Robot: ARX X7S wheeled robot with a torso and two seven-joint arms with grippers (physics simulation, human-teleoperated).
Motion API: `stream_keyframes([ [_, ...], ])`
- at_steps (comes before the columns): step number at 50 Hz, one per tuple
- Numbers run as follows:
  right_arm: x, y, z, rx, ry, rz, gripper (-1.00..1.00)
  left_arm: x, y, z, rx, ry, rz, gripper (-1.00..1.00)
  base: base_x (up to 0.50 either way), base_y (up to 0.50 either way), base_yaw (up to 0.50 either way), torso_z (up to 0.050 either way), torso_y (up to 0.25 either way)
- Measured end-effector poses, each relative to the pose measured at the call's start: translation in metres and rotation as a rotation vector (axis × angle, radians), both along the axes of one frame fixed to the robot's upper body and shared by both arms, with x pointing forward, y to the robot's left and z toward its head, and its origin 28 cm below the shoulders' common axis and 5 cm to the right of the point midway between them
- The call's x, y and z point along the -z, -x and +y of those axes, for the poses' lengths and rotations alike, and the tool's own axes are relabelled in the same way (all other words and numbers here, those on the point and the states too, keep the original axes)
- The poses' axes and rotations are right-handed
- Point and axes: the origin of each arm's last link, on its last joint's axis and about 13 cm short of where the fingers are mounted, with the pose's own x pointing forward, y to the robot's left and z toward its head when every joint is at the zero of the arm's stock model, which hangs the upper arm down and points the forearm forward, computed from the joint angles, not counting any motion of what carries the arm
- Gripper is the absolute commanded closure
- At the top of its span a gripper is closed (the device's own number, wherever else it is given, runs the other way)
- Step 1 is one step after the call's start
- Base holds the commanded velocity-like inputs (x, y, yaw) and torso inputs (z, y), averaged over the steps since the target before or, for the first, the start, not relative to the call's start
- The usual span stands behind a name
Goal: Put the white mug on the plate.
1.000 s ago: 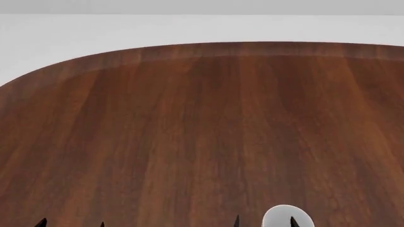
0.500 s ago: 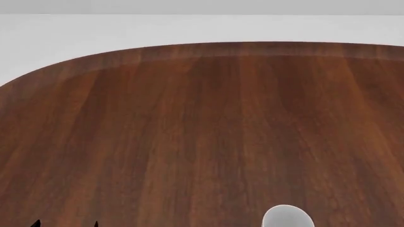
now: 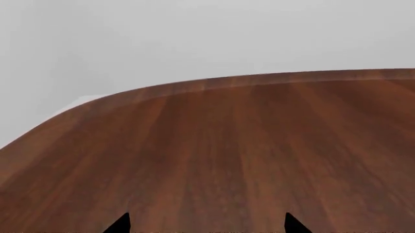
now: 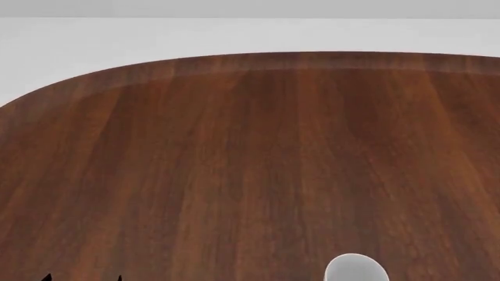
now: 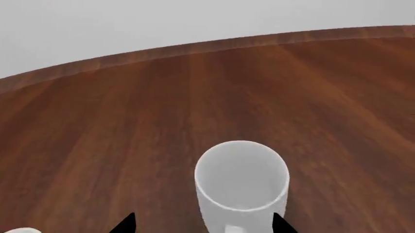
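A: Where is the mug point(image 5: 241, 187) sitting?

B: It is standing upright on the table point(image 4: 250, 164), open mouth up. In the head view only its rim point(image 4: 356, 269) is peeking in at about 5 o'clock, at the near edge of the picture.

A: And the right gripper point(image 5: 202, 224)?

B: Its two dark fingertips are showing in the right wrist view, one on each side of the mug's lower body. The jaws are spread wide with the mug between them, and I cannot tell whether the tips are touching it.

A: The left gripper point(image 3: 206, 224)?

B: Its jaws are released too, tips well apart over bare wood. In the head view those tips point(image 4: 47, 277) are just poking in at about 7 o'clock.

A: Anything else?

B: A small white sliver point(image 5: 18, 230) is showing at the corner of the right wrist view; too little of it is showing to name it.
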Motion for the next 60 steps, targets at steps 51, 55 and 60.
stream_keyframes([
  [51,0.034,-0.012,-0.007,-0.006,-0.024,0.158,-1.0,-0.004,-0.001,-0.004,-0.003,0.0,0.009,-1.0,0.0,0.0,0.0,0.0,0.0],
  [55,0.036,-0.015,-0.007,-0.005,-0.021,0.162,-1.0,-0.004,-0.002,-0.004,-0.003,0.0,0.009,-1.0,0.0,0.0,0.0,0.0,0.0],
  [60,0.039,-0.017,-0.008,-0.006,-0.019,0.166,-1.0,-0.005,-0.002,-0.004,-0.003,0.001,0.007,-1.0,0.0,0.0,0.0,0.0,0.0],
])
